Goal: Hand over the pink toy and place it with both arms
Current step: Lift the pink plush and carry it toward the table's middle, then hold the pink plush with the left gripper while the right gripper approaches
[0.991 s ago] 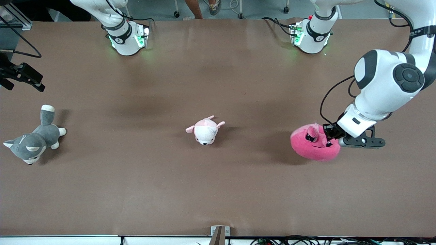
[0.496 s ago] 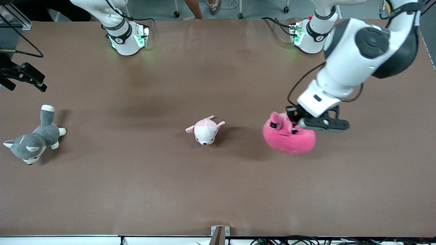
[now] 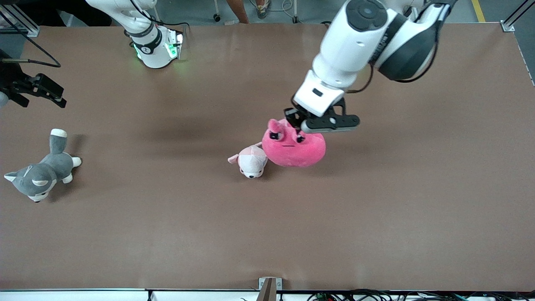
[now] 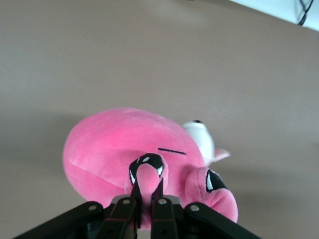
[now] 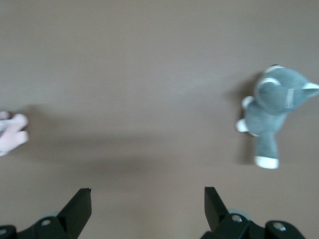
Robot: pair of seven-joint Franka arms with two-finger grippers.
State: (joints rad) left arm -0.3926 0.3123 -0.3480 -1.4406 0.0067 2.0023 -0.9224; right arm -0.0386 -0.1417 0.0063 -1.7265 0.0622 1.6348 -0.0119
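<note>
Hot-pink plush, round and blob-shaped with black angry eyes and small ears, hangs from my left jaws (image 3: pixel 297 122) just above the middle of the front view. The pink toy (image 3: pixel 294 146) is pinched by a fold of fabric at its brow: my left wrist view shows the two fingers (image 4: pixel 130 209) squeezed together on it, the toy's bulk (image 4: pixel 119 149) dangling below. It hangs over the brown paper-covered surface (image 3: pixel 376 217), its edge overlapping the small pale pink-and-white plush animal (image 3: pixel 250 161) in the centre of the frame; I cannot tell whether the two touch.

My right jaws (image 3: pixel 42 90) sit at the upper left edge of the front view, spread as wide as they go and holding nothing, waiting over the surface above the grey-and-white plush dog (image 3: pixel 39 173) at lower left. My right wrist view shows the spread fingertips (image 5: pixel 79 204) with that dog (image 5: pixel 271 112) below them.

I judge this the carry toward the handover. Next, my right arm must come toward the centre and close on a free bulge of the toy before my left lets go. The grip is thin, so a slip is possible.
</note>
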